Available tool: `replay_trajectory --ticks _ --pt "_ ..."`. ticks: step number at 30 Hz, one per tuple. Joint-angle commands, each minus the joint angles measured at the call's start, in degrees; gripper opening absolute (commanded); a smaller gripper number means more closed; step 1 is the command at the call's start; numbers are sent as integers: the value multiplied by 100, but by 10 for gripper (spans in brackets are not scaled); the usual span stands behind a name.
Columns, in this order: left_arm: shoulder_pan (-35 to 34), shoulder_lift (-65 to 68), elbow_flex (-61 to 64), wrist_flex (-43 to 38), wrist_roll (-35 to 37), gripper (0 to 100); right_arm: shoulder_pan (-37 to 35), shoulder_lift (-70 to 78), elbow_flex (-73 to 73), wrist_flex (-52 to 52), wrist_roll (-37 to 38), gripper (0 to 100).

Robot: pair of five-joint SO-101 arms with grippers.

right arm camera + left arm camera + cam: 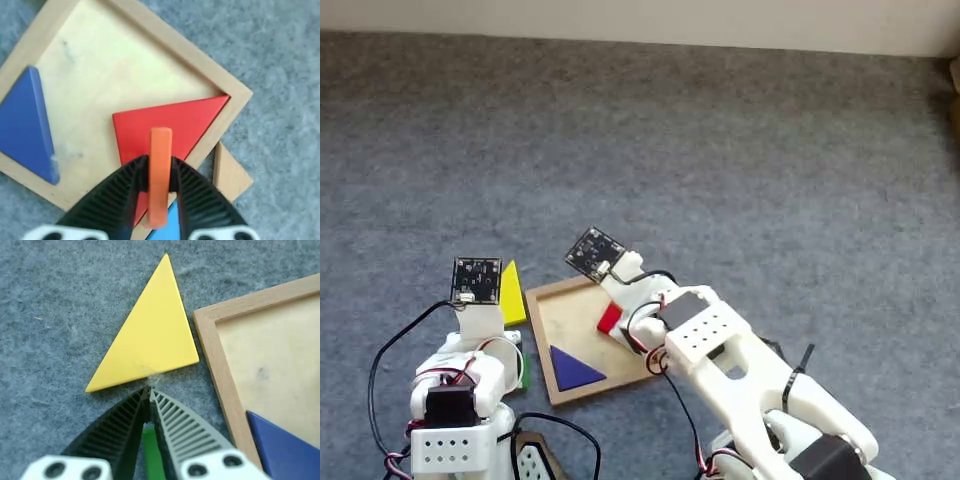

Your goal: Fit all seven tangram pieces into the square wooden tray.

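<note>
Orange pc (160, 147) clamped in R pincer (159, 162) at tray (235, 95) rim, L pincer (149, 392) shut empty beside green pc (151, 450)

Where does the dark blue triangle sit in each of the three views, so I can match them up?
High view: dark blue triangle in the lower part of the tray.
Left wrist view: dark blue triangle inside the tray, across its rim from the yellow triangle.
Right wrist view: dark blue triangle against the rim, apart from the red triangle.
Shared landmark: the wooden tray's rim.
</note>
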Motion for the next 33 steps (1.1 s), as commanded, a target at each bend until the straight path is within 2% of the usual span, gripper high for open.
replay_trajectory --ticks 1,3,10,14,16,18,21,25,29,33 --pt "-66 -40 119 35 -53 7 -119 -31 -338 -57 53 181" --pt "-66 -40 119 35 -53 7 -136 -40 -435 189 53 221" --pt "-66 -40 119 35 -53 7 -576 -40 -1684 2123 18 224" --pt "-66 -40 119 35 -53 7 -1156 -31 -1807 2352 9 224" --pt "-66 -40 119 35 -53 7 -1200 -31 -1771 2413 0 224" --pt "-66 -40 119 35 -53 7 -980 -31 -1763 2501 -141 224" --pt "-66 -40 119 35 -53 7 -233 -31 -1763 2466 -193 224" --pt "-66 -40 119 35 -53 7 549 31 -1736 2000 -211 227" --pt "-66 -40 119 35 -53 7 804 110 -1587 1446 -220 227" --pt "-66 -40 119 35 -53 7 804 593 -1455 1376 -229 227"
